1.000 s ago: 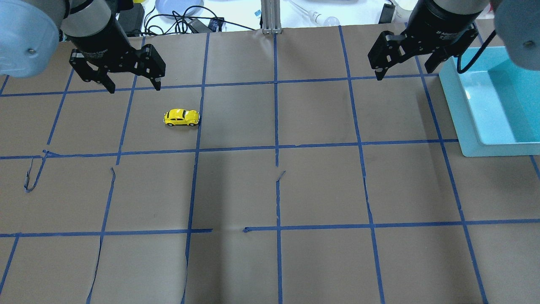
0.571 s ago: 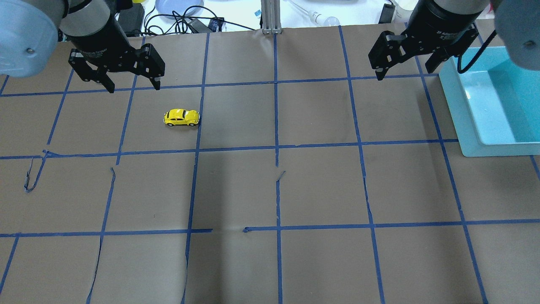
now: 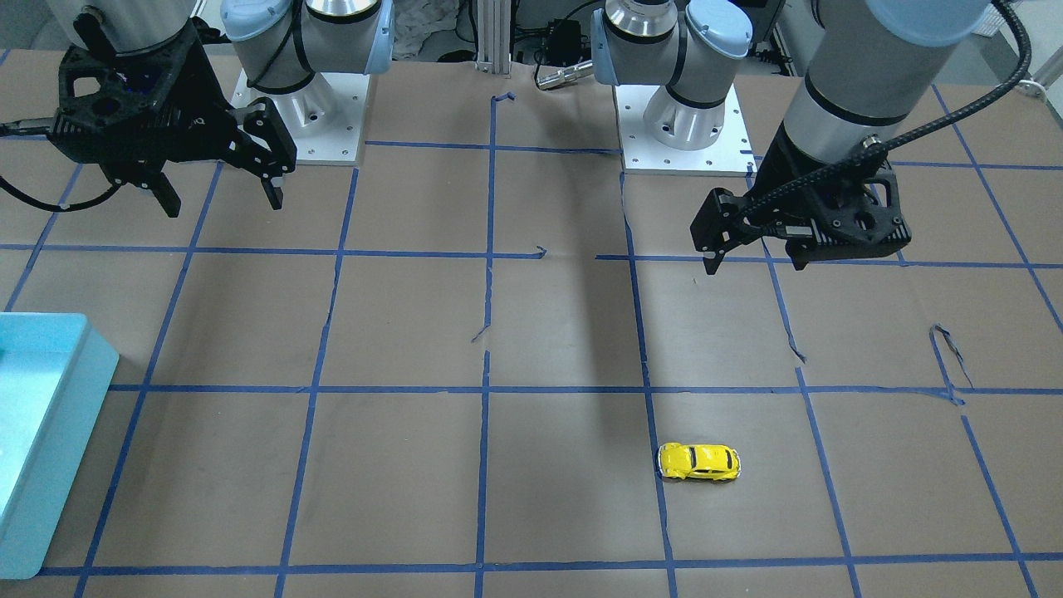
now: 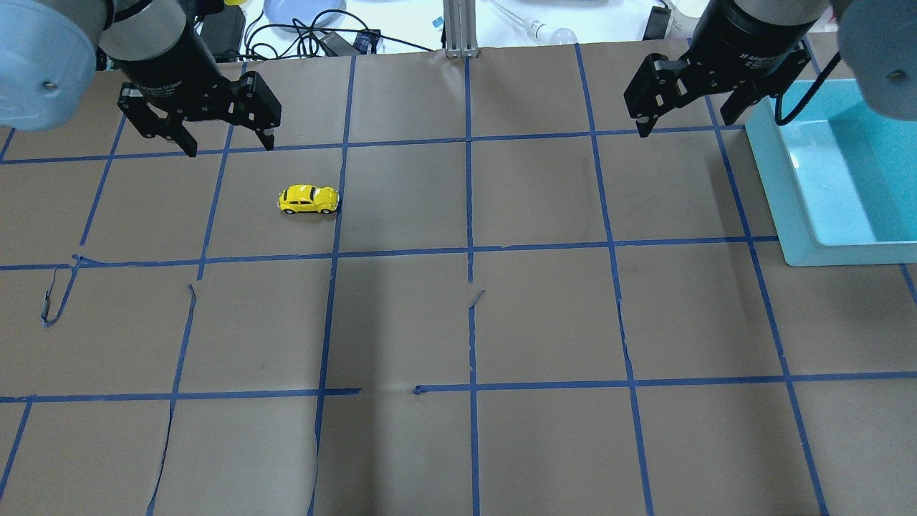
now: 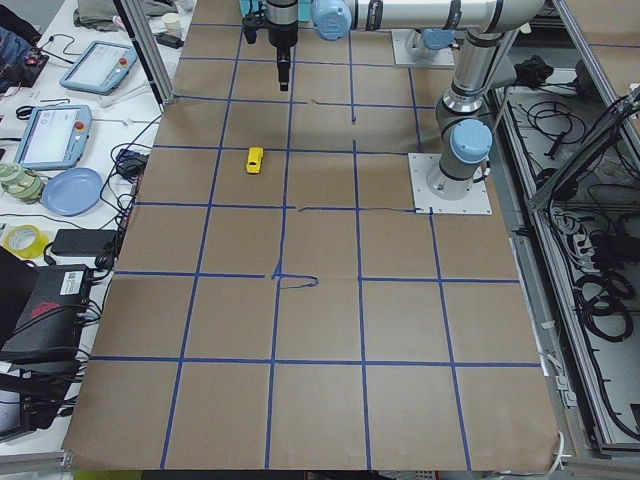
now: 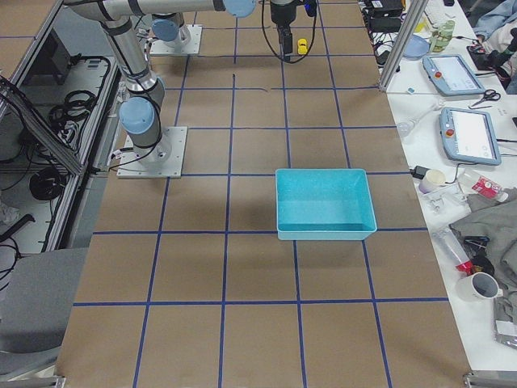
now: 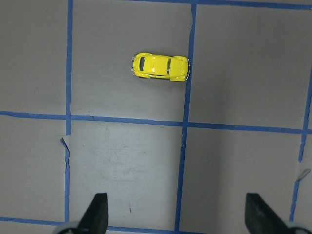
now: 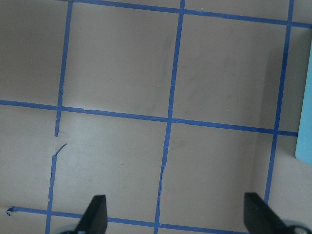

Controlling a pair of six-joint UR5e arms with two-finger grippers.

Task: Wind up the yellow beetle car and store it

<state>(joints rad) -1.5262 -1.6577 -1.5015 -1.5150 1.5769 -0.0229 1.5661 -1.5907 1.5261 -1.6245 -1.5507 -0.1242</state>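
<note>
My arms: silver-grey tubes, pale-blue joint caps, white bolted base plates. Then left gripper and right gripper: black, skeletal, white lettering. Black cable off the wrist.

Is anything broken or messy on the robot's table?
Yes. The blue tape grid is torn and peeling in spots: one strip curls loose on the robot's left side, and one line has a gap. The yellow beetle car sits upright and looks fine.

site: robotics lab | two arms standing bolted on a papered table | blue tape gridding the top | pendants lying on side benches | cables lying coiled alongside
</note>
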